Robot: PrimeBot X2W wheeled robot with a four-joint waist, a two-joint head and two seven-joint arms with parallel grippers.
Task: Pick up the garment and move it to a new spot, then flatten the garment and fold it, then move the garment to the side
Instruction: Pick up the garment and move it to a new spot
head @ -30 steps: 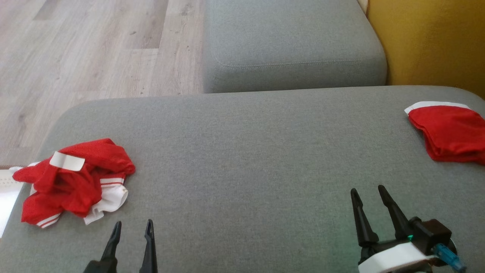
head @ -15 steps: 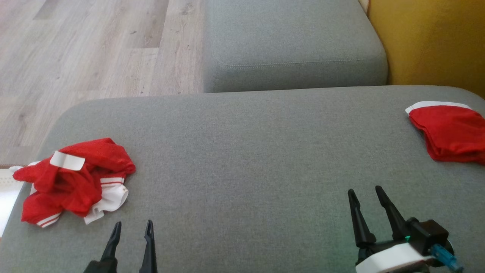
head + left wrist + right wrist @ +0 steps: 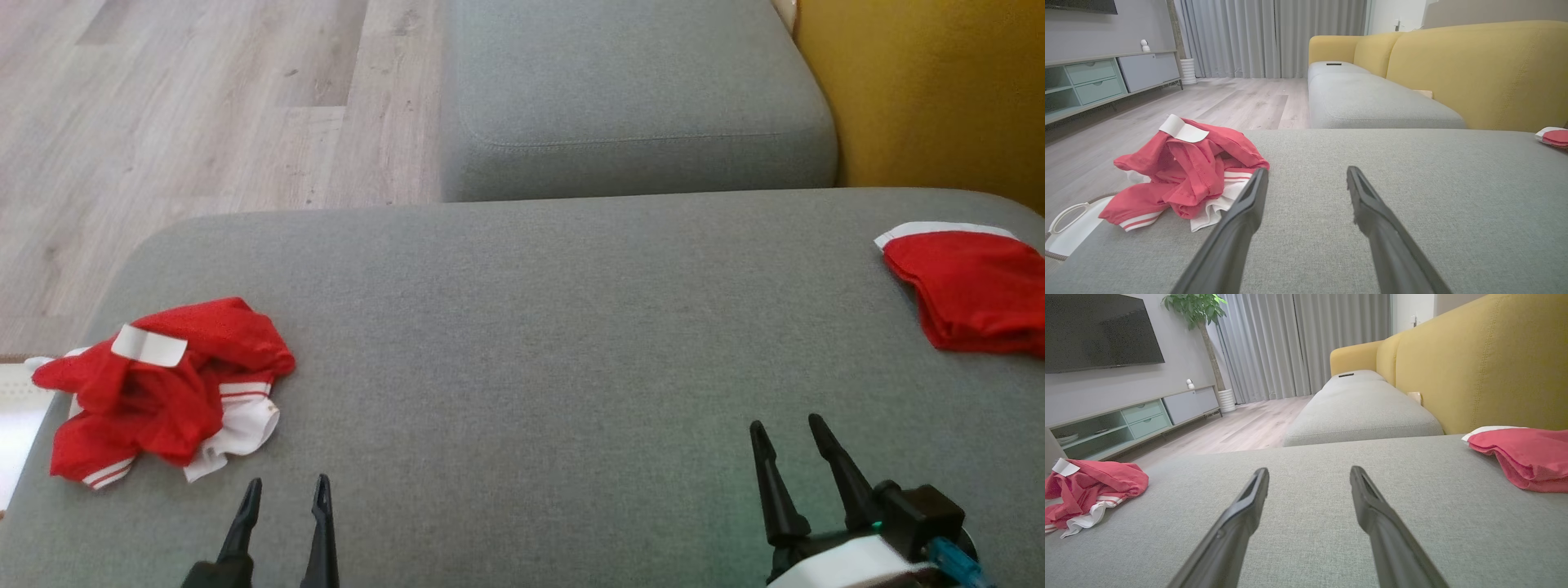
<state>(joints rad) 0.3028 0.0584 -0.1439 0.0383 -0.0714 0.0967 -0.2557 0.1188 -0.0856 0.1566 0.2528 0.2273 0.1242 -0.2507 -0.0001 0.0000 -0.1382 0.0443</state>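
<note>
A crumpled red garment [image 3: 159,392] with white striped trim and a white label lies at the left end of the grey cushion [image 3: 531,327]. It also shows in the left wrist view [image 3: 1184,175] and the right wrist view [image 3: 1090,486]. My left gripper [image 3: 288,482] stands open just right of it, near the front edge, with nothing between its fingers [image 3: 1307,171]. My right gripper [image 3: 784,422] is open over bare cushion at the lower right [image 3: 1309,470]. A second red garment [image 3: 971,290], folded, rests at the far right edge [image 3: 1523,457].
A white basket [image 3: 1069,228] sits on the floor beside the cushion's left end. Beyond the cushion are a second grey seat [image 3: 637,90], the yellow sofa back [image 3: 922,90] on the right and wooden floor [image 3: 204,106] on the left.
My right gripper has drawn back a little toward the front edge. The left gripper and both garments have stayed put; the camera shifted slightly.
</note>
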